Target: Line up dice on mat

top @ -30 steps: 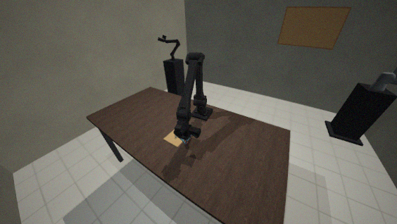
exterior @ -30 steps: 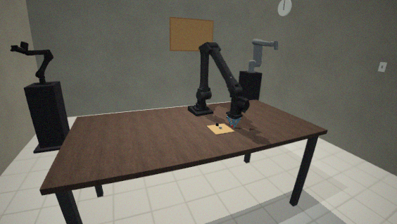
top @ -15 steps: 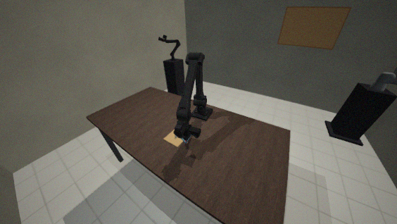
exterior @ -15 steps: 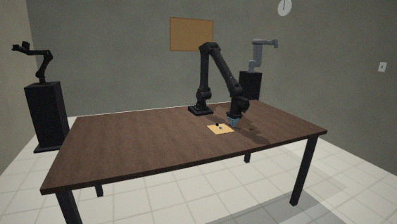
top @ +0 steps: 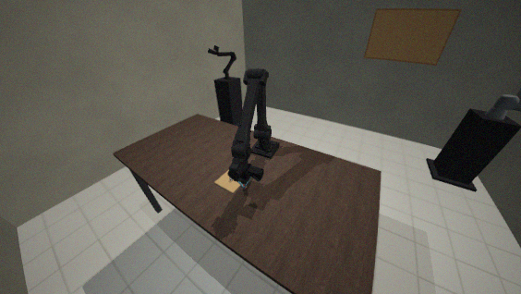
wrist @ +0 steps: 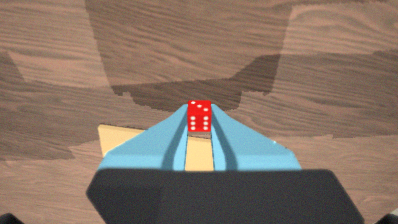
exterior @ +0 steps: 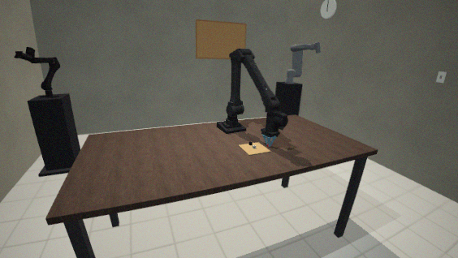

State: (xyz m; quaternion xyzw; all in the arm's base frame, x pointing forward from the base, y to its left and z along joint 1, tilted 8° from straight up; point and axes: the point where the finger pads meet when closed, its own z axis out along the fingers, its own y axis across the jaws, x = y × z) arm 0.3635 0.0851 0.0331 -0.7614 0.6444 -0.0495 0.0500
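In the wrist view my gripper (wrist: 199,111) with its blue fingers is shut on a red die (wrist: 199,116); the die's side toward the camera shows six pips. The tan mat (wrist: 120,141) lies under and behind the fingers, and the die sits just past its edge over the wood. In the exterior view my gripper (exterior: 269,140) is low at the right edge of the mat (exterior: 254,148). A black die (exterior: 250,144) and a pale die (exterior: 254,148) rest on the mat. In the top view the gripper (top: 244,183) hides part of the mat (top: 226,180).
The arm's base (exterior: 231,126) stands on the dark wooden table behind the mat. Two black pedestals with other arms (exterior: 53,130) (exterior: 289,97) stand on the floor beyond the table.
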